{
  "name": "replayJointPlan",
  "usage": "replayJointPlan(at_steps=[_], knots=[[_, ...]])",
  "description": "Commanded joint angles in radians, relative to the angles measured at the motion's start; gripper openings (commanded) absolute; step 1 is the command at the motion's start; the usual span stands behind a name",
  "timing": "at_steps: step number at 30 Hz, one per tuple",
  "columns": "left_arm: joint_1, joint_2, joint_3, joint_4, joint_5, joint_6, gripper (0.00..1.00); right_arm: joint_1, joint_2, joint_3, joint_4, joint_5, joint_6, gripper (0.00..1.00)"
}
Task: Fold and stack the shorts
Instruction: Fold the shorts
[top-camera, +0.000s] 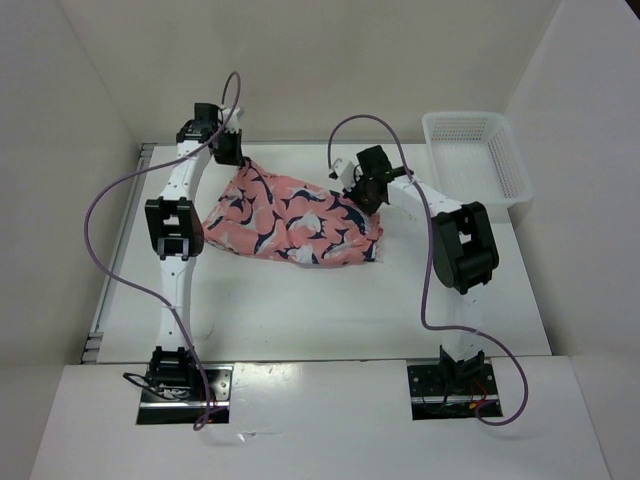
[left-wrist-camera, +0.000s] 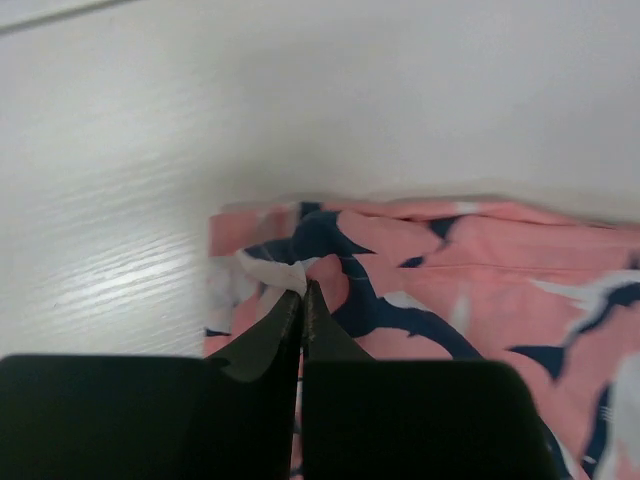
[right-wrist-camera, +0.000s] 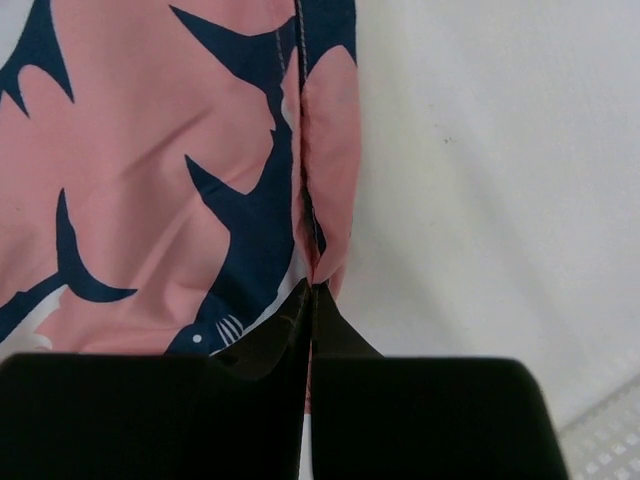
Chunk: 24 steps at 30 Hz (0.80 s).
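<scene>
Sitting inside white walls (top-camera: 60, 120) on three sides, the white table (top-camera: 300, 310) is catching even light, and a faint wood grain is showing in the left wrist view. The white perforated basket (top-camera: 512, 160) is standing at the table's far right corner, with only its own mesh floor and walls showing. The shorts (top-camera: 290, 222) are lying spread and rumpled on the table, left of the basket and well apart from it, slightly nearer the arm bases. The right gripper (top-camera: 366, 192) is working at the shorts' edge closest to the basket, jaws clenched on a stitched seam fold of the fabric. A corner of the basket is peeking in at the lower right of that wrist view. The left gripper (top-camera: 230, 150) is sitting at the shorts' far left corner, jaws pinched tight on a bit of cloth there. Purple cables (top-camera: 110, 230) are looping off both arms.
</scene>
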Motion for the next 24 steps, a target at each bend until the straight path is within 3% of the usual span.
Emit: replayJointPlan(at_steps=[1, 11, 13, 14, 16, 21, 24], knots=[[0.009, 0.020, 0.027, 0.038, -0.136, 0.004, 0.00, -0.026, -0.072, 0.011, 0.016, 0.036, 0.052, 0.00], [0.000, 0.094, 0.047, 0.069, -0.351, 0.004, 0.03, -0.069, -0.042, -0.016, 0.025, 0.093, 0.071, 0.00], [0.000, 0.094, 0.047, 0.069, -0.318, 0.004, 0.35, -0.080, -0.042, -0.016, 0.034, 0.102, 0.071, 0.00], [0.000, 0.083, 0.047, 0.054, -0.296, 0.004, 0.61, -0.080, -0.031, -0.016, 0.034, 0.102, 0.071, 0.00], [-0.009, 0.051, 0.047, 0.032, -0.259, 0.004, 0.93, -0.080, -0.031, -0.016, 0.043, 0.102, 0.083, 0.09], [0.048, -0.166, -0.036, -0.028, -0.124, 0.004, 0.95, -0.080, -0.022, 0.002, 0.052, 0.092, 0.083, 0.10], [0.085, -0.308, -0.241, -0.087, -0.011, 0.004, 0.93, -0.080, -0.022, 0.002, 0.052, 0.066, 0.083, 0.10]])
